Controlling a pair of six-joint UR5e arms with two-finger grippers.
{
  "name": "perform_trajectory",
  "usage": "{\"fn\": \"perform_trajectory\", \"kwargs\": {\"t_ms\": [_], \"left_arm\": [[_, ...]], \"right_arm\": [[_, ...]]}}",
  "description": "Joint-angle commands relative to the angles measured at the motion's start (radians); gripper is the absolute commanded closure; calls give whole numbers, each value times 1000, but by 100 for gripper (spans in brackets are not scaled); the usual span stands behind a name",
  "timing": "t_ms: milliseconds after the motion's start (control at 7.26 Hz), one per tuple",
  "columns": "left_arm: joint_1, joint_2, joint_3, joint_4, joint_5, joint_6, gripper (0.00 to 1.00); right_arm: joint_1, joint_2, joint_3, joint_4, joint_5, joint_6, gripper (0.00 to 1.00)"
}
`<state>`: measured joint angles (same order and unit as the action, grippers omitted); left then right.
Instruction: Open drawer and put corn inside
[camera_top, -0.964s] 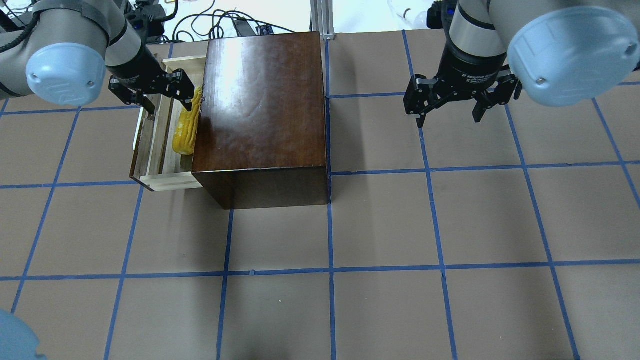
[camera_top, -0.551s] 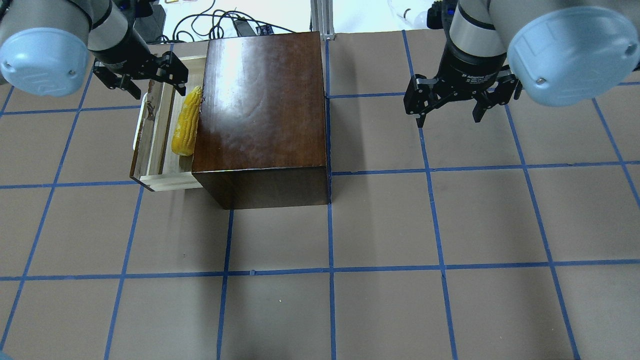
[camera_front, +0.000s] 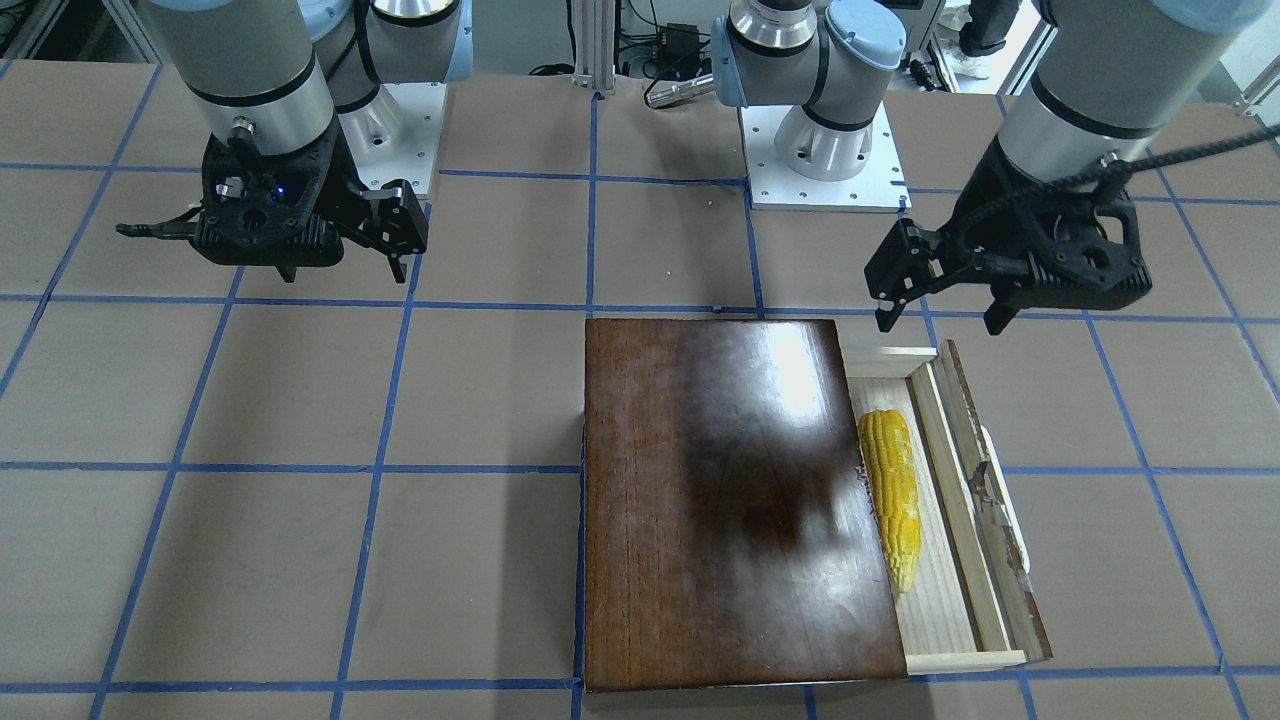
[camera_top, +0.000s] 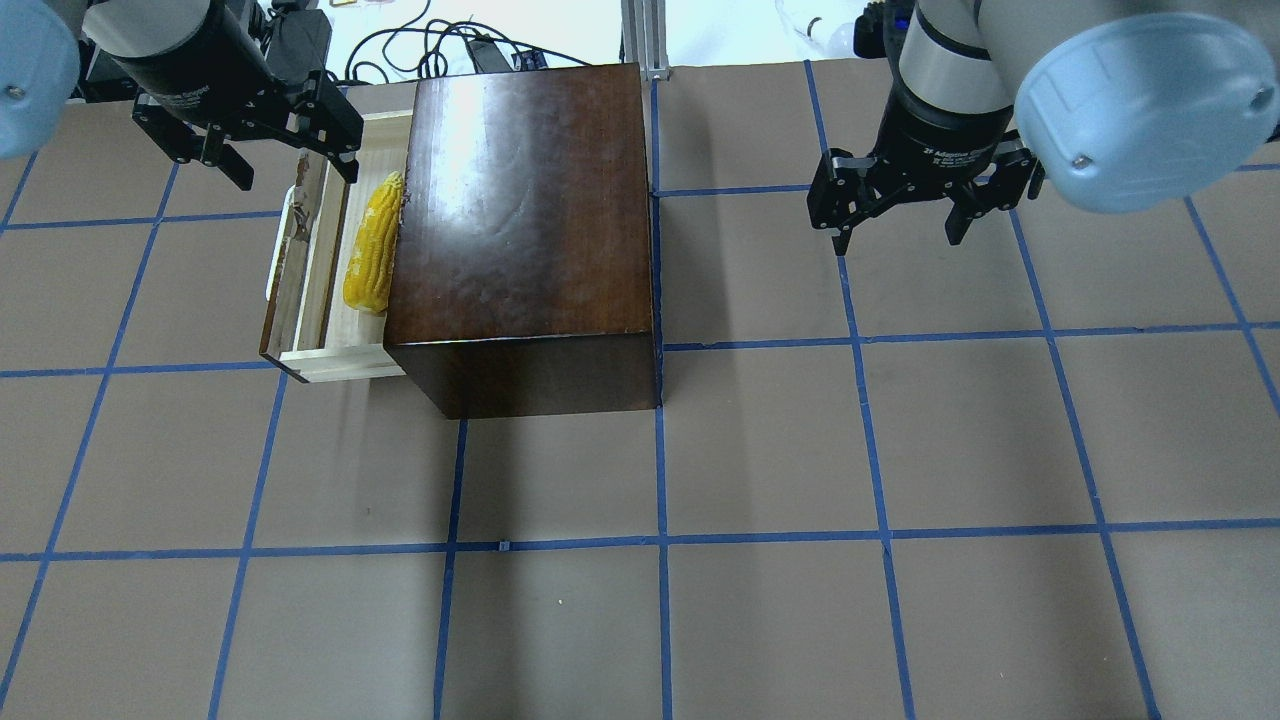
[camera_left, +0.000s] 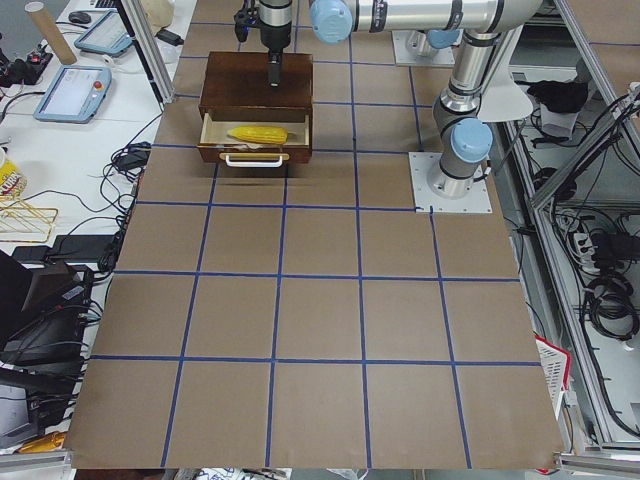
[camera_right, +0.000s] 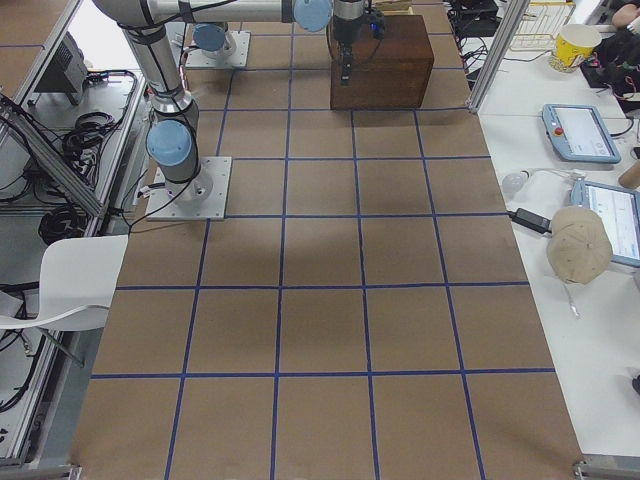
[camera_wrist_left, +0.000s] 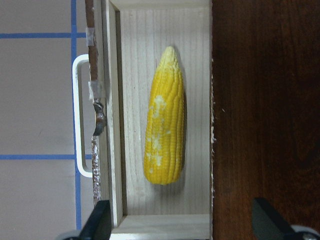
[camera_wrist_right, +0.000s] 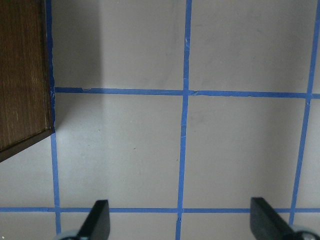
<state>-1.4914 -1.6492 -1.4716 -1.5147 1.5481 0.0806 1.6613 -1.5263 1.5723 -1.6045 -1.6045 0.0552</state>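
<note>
The drawer is pulled out of the dark-brown box on its left side, with its white loop handle outward. The yellow corn lies loose on the drawer's floor next to the box's edge. It also shows in the front view and in the left wrist view. My left gripper is open and empty. It hovers above the drawer's near end. My right gripper is open and empty over bare table right of the box.
The box stands on a brown table marked with a blue tape grid. Cables and an aluminium post lie behind it at the table's far edge. The robot bases are on the opposite side.
My left gripper has lifted away from the corn's tip and drawn back toward the drawer's near end, still open. The corn stays in the drawer. The right arm has not moved.
</note>
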Motion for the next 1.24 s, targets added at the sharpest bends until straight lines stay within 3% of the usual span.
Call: {"fn": "perform_trajectory", "kwargs": {"t_ms": [0,1101], "left_arm": [[-30,23,-4,-39,1,-31,0],[-30,31,4,-79,29,-33,0]], "right_arm": [[0,0,0,0,0,0,0],[0,0,0,0,0,0,0]]}}
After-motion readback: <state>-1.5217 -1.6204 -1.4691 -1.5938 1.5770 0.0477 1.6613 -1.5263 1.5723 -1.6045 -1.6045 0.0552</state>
